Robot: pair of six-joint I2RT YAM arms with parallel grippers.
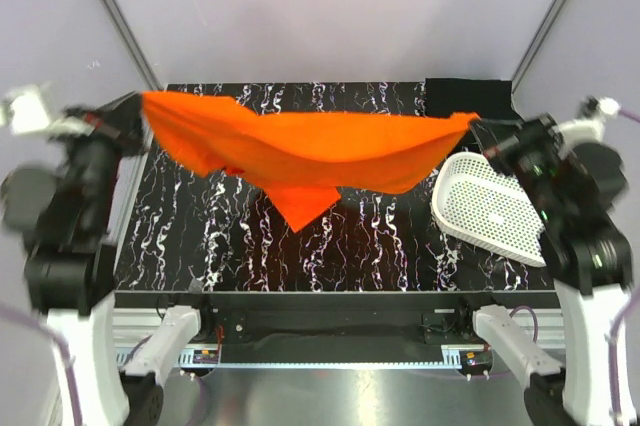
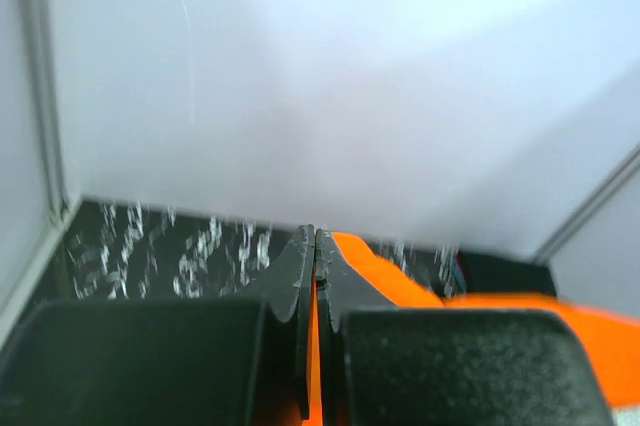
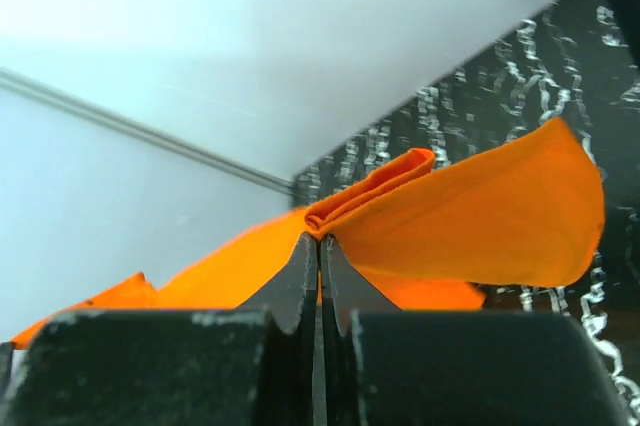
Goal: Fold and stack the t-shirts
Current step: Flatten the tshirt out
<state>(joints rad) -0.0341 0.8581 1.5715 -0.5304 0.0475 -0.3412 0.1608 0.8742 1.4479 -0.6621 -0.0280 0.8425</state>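
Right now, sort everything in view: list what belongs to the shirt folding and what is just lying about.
In the job: orange t-shirt, stretched in the air between the left gripper and right gripper, both shut on it.
Lying about: white perforated basket, at the right of the table.

Your left gripper (image 1: 143, 106) sits high at the far left and your right gripper (image 1: 480, 129) high at the right. The arms are spread wide, and each gripper's fingers are pinched onto the orange t-shirt (image 1: 320, 151).

Overhead, two wrist close-ups; common t-shirt (image 1: 300, 151)
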